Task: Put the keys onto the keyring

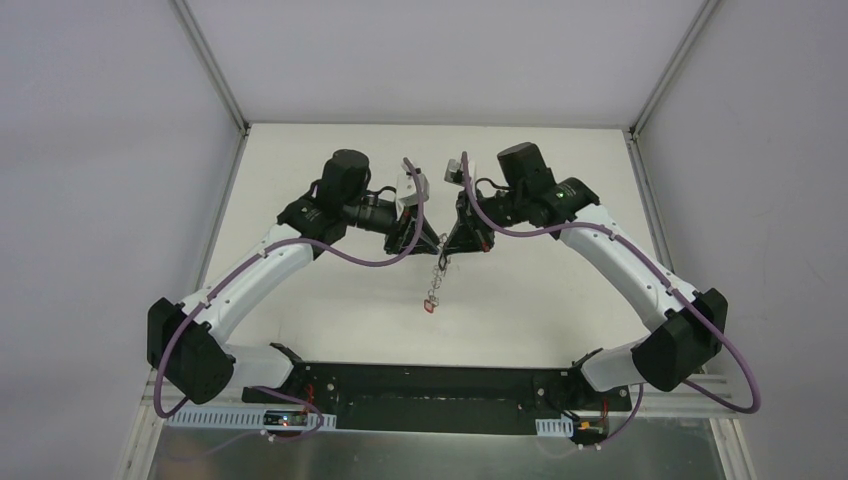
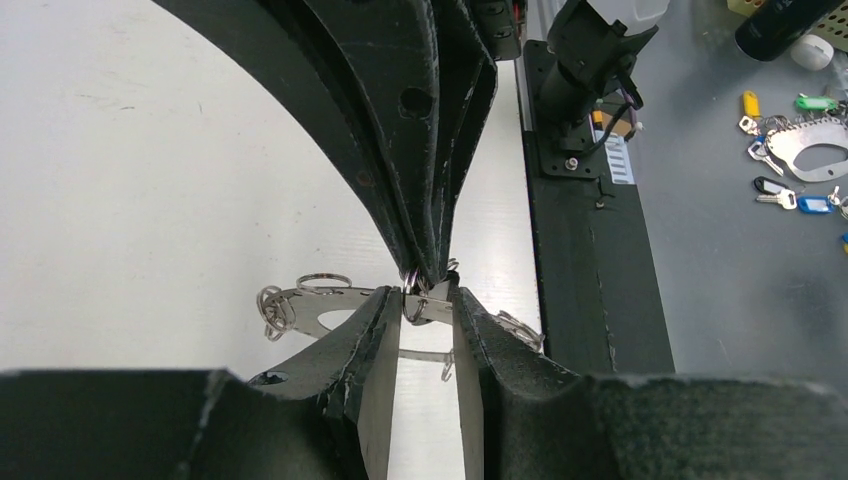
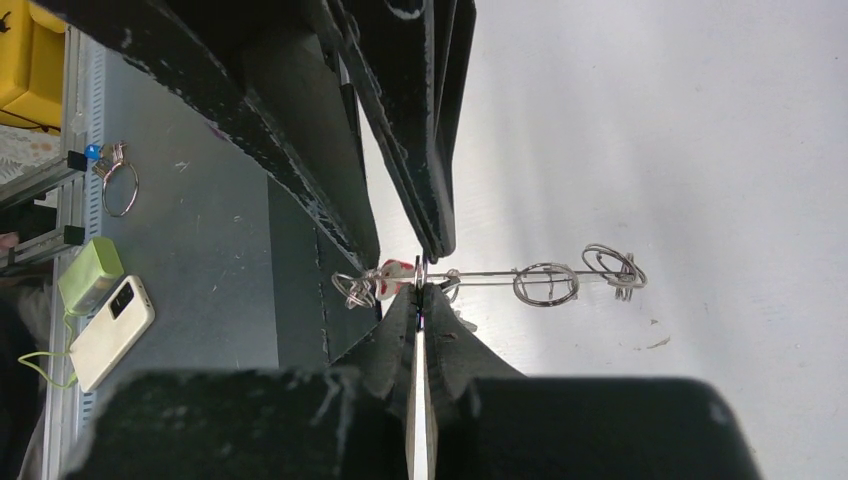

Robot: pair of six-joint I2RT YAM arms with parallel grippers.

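Note:
The keyring (image 1: 437,272) hangs in the air between both grippers at mid-table, with a red-headed key (image 1: 431,306) dangling at its low end. In the left wrist view its flat grey plate (image 2: 312,312) shows small wire loops (image 2: 322,282) on the rim. My left gripper (image 2: 430,306) is closing across a section of the plate. My right gripper (image 3: 420,290) is shut on a wire loop at the rim. From the right wrist the keyring (image 3: 500,277) shows edge-on. Other keys are visible.
The black base bar (image 2: 590,260) runs along the table's near edge. On the grey bench beyond it lie a second ring with coloured keys (image 2: 812,158), a white phone (image 3: 110,332), a green box (image 3: 90,275) and a loose ring (image 3: 118,188).

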